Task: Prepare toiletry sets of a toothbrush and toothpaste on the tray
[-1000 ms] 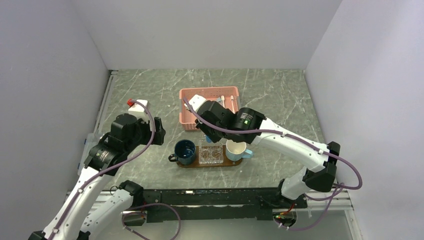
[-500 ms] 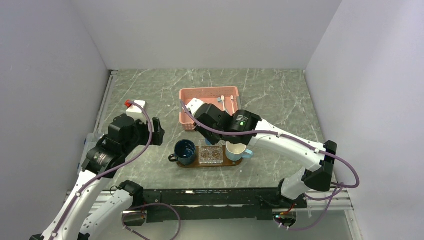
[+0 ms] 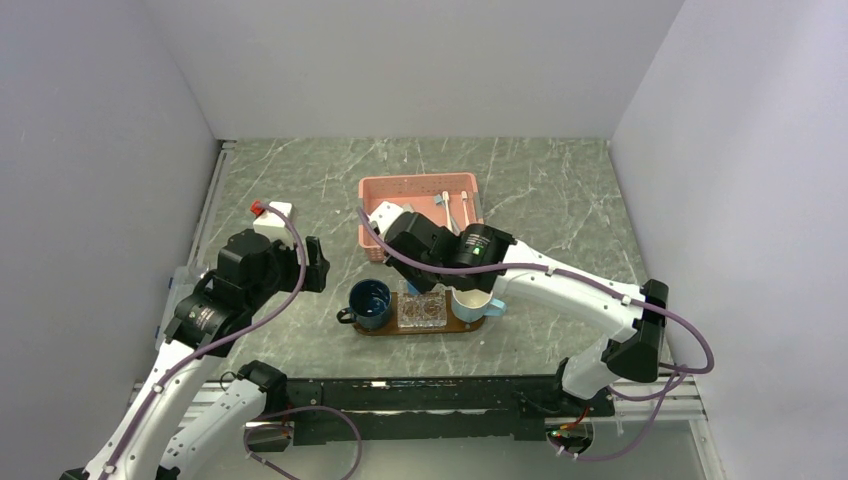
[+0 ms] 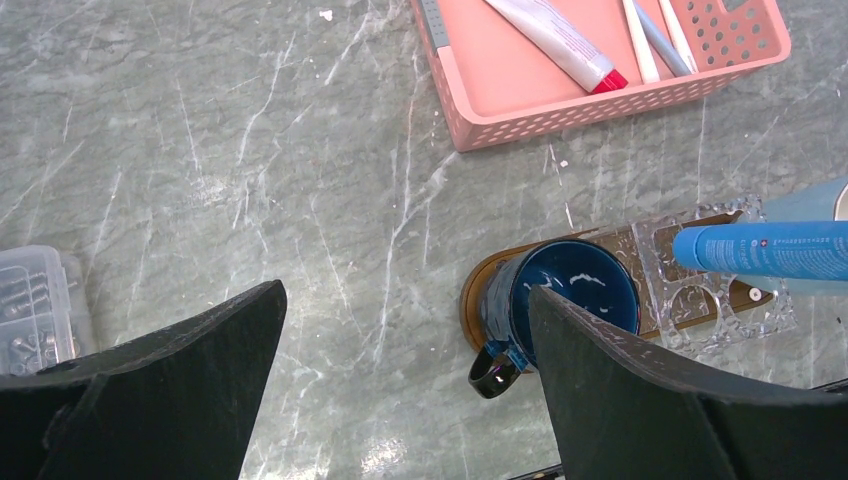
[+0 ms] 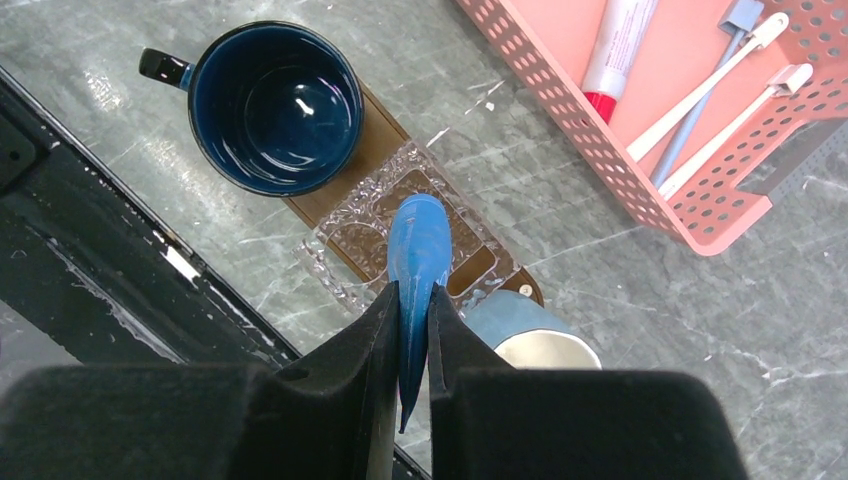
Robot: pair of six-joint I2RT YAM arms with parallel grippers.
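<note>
My right gripper [image 5: 408,300] is shut on a blue toothpaste tube [image 5: 418,240], gripped at its flat tail with the cap end pointing down. The tube hangs above the clear square dish [image 5: 350,235] in the middle of the dark-brown tray [image 5: 375,140]. The left wrist view shows this toothpaste [image 4: 770,250] over the dish from the side. Two white toothbrushes [image 5: 715,80] lie in the pink basket [image 5: 560,110]. Left of the tray [image 4: 472,300], my left gripper [image 4: 405,300] stands open over bare table with nothing between its fingers.
A dark blue mug [image 5: 275,105] stands on the tray's left end and a light blue mug [image 5: 530,335] on its right end. The basket also holds a white tube with a red cap [image 5: 620,45]. A clear box of small parts [image 4: 30,300] sits at the left.
My right arm has moved down a little with the toothpaste, still above the dish. The left arm has barely moved.
</note>
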